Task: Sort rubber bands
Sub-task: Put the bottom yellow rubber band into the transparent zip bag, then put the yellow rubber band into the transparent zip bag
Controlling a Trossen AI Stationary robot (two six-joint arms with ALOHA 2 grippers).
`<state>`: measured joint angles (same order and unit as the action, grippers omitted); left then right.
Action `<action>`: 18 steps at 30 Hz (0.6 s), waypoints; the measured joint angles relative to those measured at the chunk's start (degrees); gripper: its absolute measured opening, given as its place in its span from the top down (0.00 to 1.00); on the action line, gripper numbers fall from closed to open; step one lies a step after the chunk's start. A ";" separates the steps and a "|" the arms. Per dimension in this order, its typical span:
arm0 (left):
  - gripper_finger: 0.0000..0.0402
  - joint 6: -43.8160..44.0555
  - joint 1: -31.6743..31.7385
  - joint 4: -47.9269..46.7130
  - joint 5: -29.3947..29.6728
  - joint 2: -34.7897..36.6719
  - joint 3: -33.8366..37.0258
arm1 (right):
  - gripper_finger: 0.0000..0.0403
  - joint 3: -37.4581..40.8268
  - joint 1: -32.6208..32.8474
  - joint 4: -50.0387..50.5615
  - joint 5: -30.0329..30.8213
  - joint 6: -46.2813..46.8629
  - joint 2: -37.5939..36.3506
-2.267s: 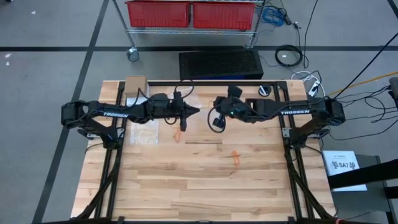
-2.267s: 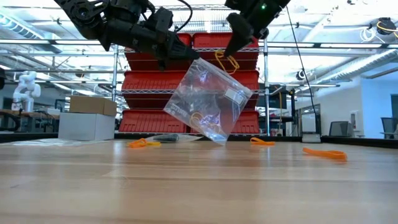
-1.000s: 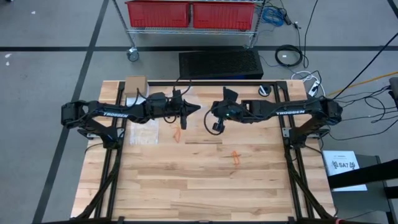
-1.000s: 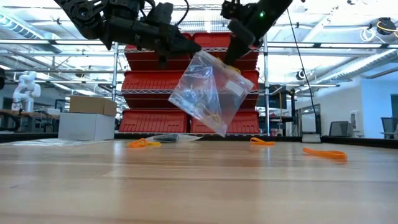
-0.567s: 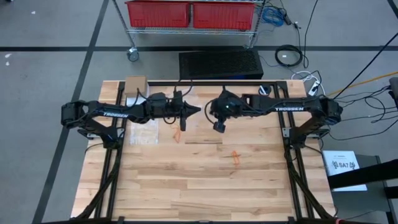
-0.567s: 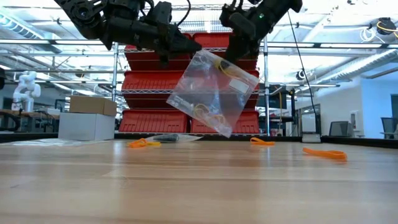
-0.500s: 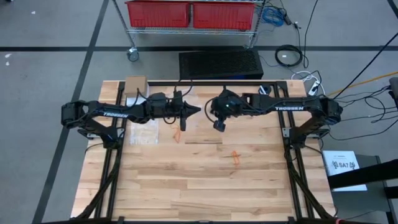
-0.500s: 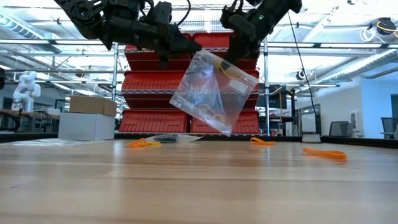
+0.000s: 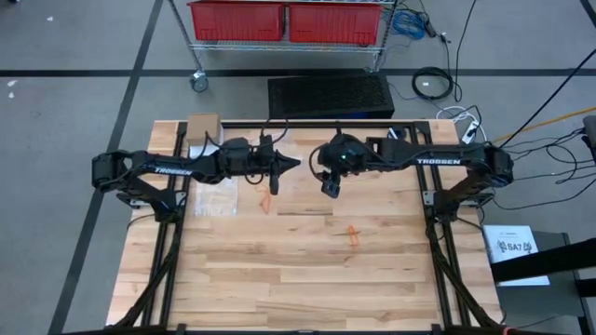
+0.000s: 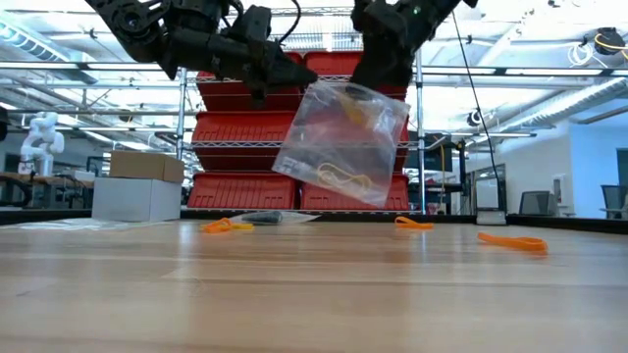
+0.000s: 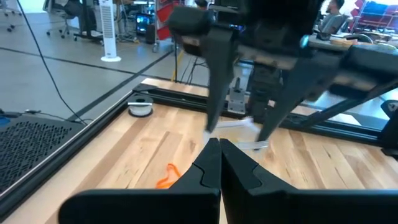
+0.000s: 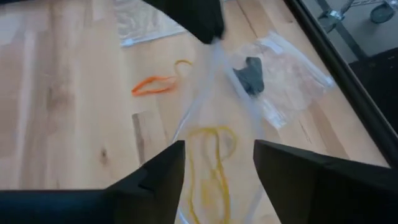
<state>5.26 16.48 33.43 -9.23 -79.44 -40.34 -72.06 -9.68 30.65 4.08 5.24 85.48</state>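
so the clear bag (image 10: 343, 142) hangs upper centre of the low view, pinched at its corner by the closed left gripper (image 10: 278, 78). right gripper (image 12: 214, 168) is spread wide astride the mouth, holding nothing; yellow bands (image 12: 208, 155) sit directly below, long axis downward.

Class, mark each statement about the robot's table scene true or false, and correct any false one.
1. The left pincer is shut on the clear plastic bag, holding it above the wooden table. True.
2. The bag lies flat on the table. False: it hangs in the air.
3. The right pincer is open, with thin pale yellow rubber bands showing between its fingers. True.
4. No orange rubber bands remain on the table. False: several lie there.
5. The shelves behind the table hold blue bins. False: the plastic bins are red.
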 joint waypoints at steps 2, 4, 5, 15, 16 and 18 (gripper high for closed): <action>1.00 -0.12 0.07 0.00 0.00 0.00 0.00 | 0.53 -1.75 0.03 1.58 -0.38 -0.20 -0.01; 1.00 -0.19 0.05 0.00 0.00 0.00 0.00 | 0.52 -3.73 0.03 4.45 -0.88 -0.41 -0.01; 1.00 -0.20 0.05 0.02 0.00 0.00 0.00 | 0.53 -4.71 0.03 5.90 -0.92 -0.47 -0.01; 1.00 -1.45 1.11 -1.86 0.00 1.42 0.00 | 0.53 -4.79 0.03 19.14 -2.16 -1.51 -4.80; 1.00 -1.60 1.18 -2.33 0.00 1.80 0.00 | 0.53 -3.06 0.03 17.88 -2.83 -1.28 -5.99; 1.00 -1.91 1.23 -3.99 -0.02 2.47 -0.02 | 0.53 1.54 0.03 12.51 -3.16 -0.35 -8.98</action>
<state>3.35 17.72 29.44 -9.26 -76.97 -40.36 -70.52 -9.65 43.16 0.91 4.89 76.50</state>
